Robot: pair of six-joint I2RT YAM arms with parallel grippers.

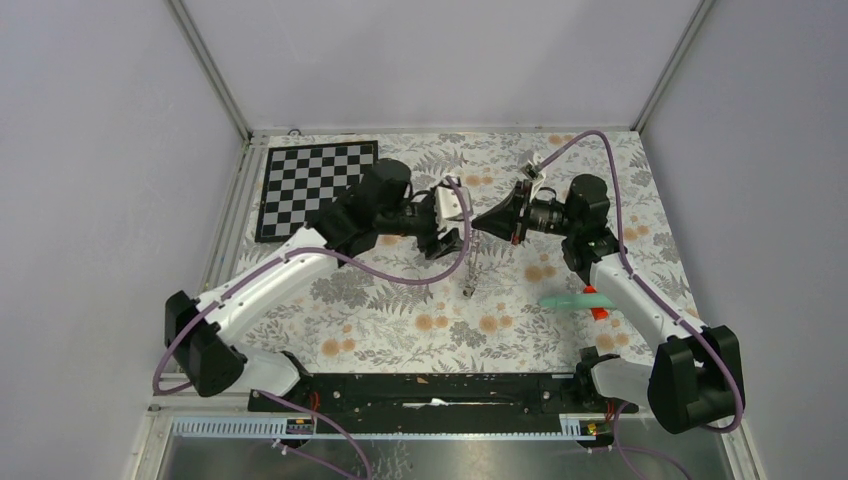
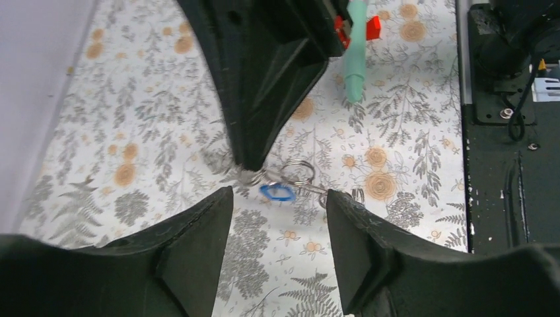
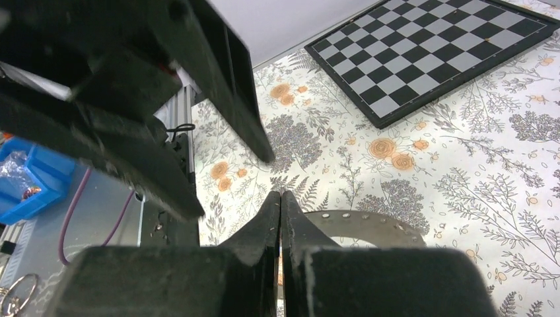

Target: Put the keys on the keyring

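Observation:
My right gripper point(image 1: 480, 222) point(image 3: 280, 195) is shut on the keyring point(image 3: 376, 228), a flat dark-grey studded hoop that hangs below its tip as a thin edge-on shape point(image 1: 471, 268). In the left wrist view the right gripper's fingers point(image 2: 264, 99) come down from the top. A blue-tagged key point(image 2: 277, 192) with small wire rings point(image 2: 297, 173) shows right under their tip. My left gripper point(image 1: 455, 225) point(image 2: 279, 196) faces the right one at close range. It is open with nothing between its fingers, and the key sits just past the fingertips.
A black-and-white chequered board point(image 1: 315, 185) point(image 3: 429, 53) lies at the back left. A teal stick with a red piece point(image 1: 570, 300) point(image 2: 356, 53) lies by the right arm. A black rail point(image 1: 430, 390) runs along the near edge. Enclosure walls stand on three sides.

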